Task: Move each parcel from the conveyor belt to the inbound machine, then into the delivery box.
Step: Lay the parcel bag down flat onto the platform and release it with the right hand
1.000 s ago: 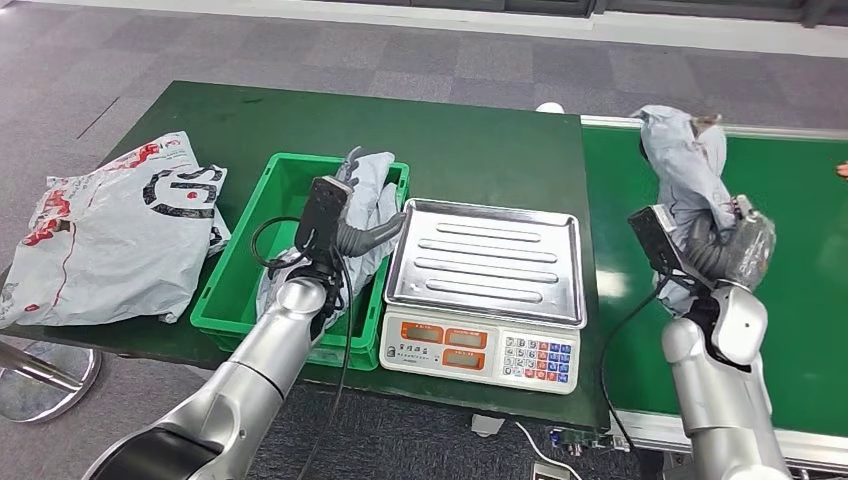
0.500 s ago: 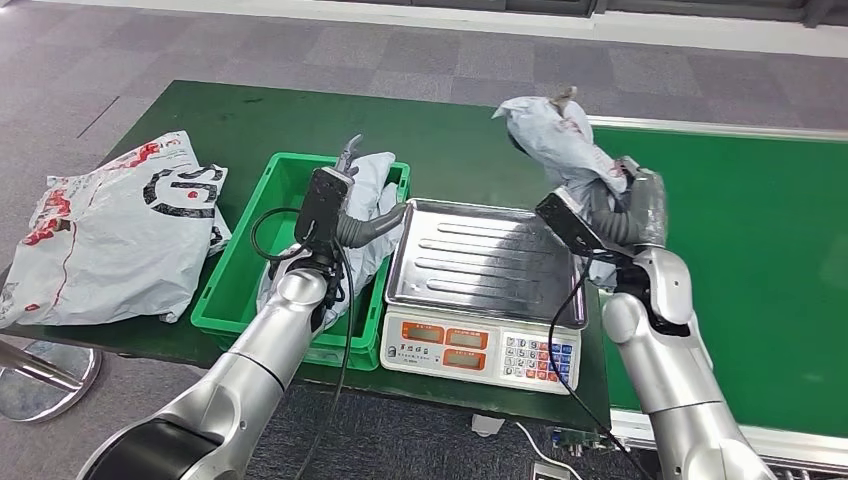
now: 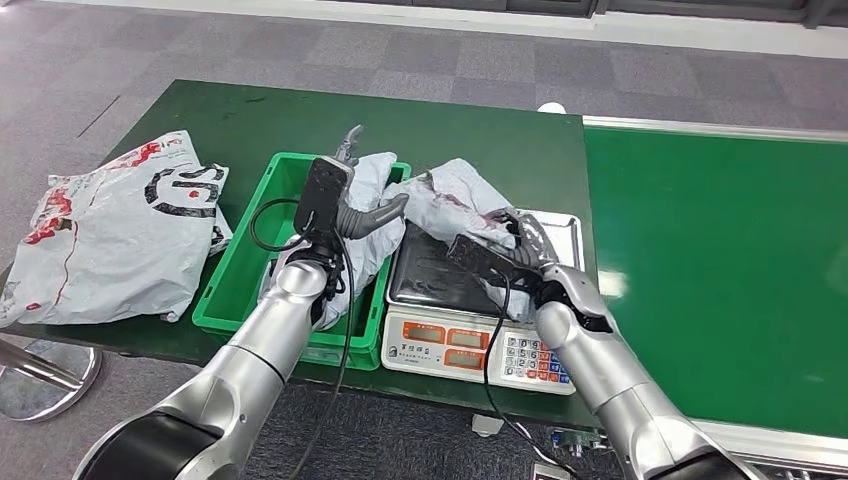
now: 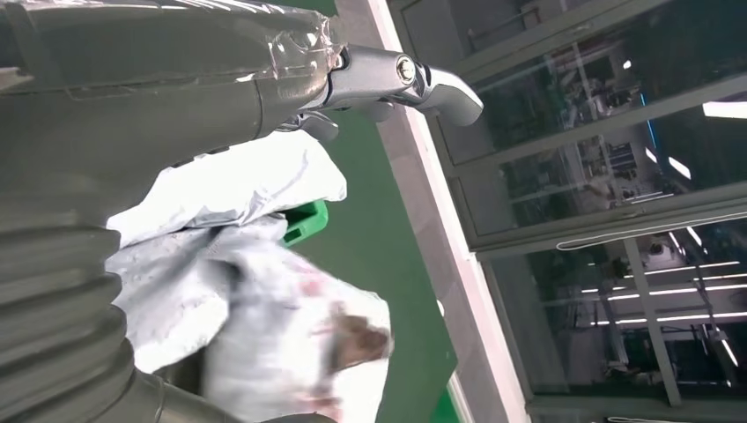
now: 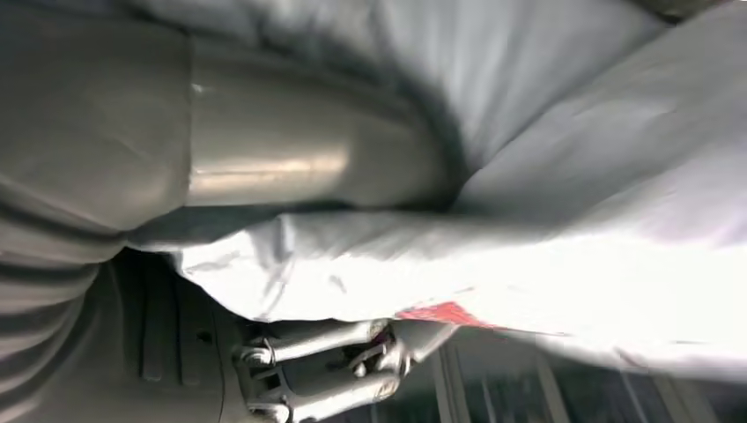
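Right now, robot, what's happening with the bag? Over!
Right hand holds grey parcel over the scale. Left hand open above green bin. Another parcel already in bin. Nothing in the way.

Grey carpet tiles (image 3: 420,50) cover the floor from nine to three o'clock. Glass windows (image 4: 617,203) with pale frames reflect long ceiling lights (image 4: 724,109).

Green belt (image 3: 720,260) lies open; parcel (image 3: 455,205) covers scale (image 3: 480,335).

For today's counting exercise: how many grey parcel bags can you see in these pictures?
3: one parcel in the right hand over the scale; one in the green crate; one large printed bag on the table's left. More may be hidden.
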